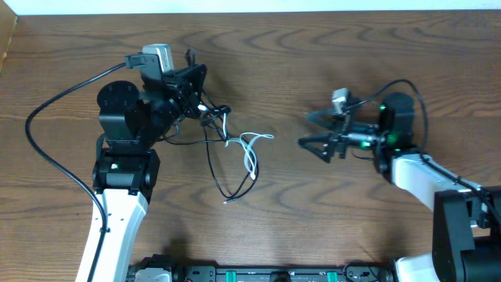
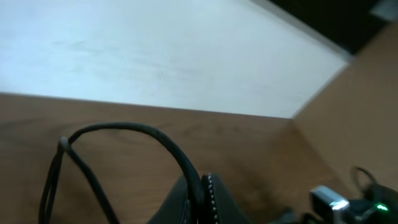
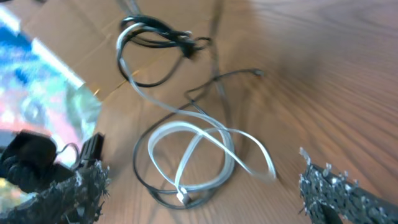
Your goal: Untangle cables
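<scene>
On the surface between arms: cables tangled, black plus 1 white. Left hand at their upper end, probably anchoring; grip can't tell. Right hand spread wide, empty, facing the tangle.

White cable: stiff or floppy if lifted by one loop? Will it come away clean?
Probably floppy: the white cable lies in loose curls, so it would likely sag on both sides of any grip point. Likely light, since it is thin. It probably won't come away clean: it crosses the black cables and may drag them along.
</scene>
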You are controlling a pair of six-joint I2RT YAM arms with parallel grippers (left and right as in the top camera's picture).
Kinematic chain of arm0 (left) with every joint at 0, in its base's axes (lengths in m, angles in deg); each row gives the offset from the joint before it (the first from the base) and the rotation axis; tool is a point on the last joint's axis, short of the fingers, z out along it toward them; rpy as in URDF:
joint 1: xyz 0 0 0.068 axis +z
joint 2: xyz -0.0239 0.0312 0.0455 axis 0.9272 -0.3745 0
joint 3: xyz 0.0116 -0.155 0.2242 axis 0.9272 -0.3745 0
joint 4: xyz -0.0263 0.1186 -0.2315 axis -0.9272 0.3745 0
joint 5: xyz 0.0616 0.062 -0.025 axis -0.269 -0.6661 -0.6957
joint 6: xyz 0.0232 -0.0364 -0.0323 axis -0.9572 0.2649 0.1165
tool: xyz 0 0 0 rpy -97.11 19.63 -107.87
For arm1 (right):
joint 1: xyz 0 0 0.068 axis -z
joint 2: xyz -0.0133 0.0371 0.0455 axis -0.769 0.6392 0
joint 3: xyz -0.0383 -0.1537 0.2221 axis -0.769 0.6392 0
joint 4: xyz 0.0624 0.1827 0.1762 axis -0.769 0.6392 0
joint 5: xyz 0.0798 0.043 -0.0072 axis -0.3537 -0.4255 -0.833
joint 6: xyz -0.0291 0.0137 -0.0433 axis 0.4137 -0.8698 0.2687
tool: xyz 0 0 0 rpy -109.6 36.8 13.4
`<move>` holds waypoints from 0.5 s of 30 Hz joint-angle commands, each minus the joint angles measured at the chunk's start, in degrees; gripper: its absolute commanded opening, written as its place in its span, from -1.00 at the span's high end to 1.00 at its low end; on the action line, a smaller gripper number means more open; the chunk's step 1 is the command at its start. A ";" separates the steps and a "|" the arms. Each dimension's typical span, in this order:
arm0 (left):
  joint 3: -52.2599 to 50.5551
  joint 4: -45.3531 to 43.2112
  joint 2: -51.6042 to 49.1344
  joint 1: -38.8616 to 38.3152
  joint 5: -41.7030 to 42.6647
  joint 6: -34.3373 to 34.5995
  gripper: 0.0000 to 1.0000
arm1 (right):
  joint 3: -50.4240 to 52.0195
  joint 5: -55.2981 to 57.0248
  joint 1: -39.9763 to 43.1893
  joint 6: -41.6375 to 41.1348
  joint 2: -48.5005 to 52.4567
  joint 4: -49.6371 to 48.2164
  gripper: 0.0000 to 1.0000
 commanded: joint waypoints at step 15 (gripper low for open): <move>1.60 -9.84 0.52 -1.60 10.95 16.20 0.85 | -0.02 4.37 -15.37 4.81 0.48 -13.84 -0.99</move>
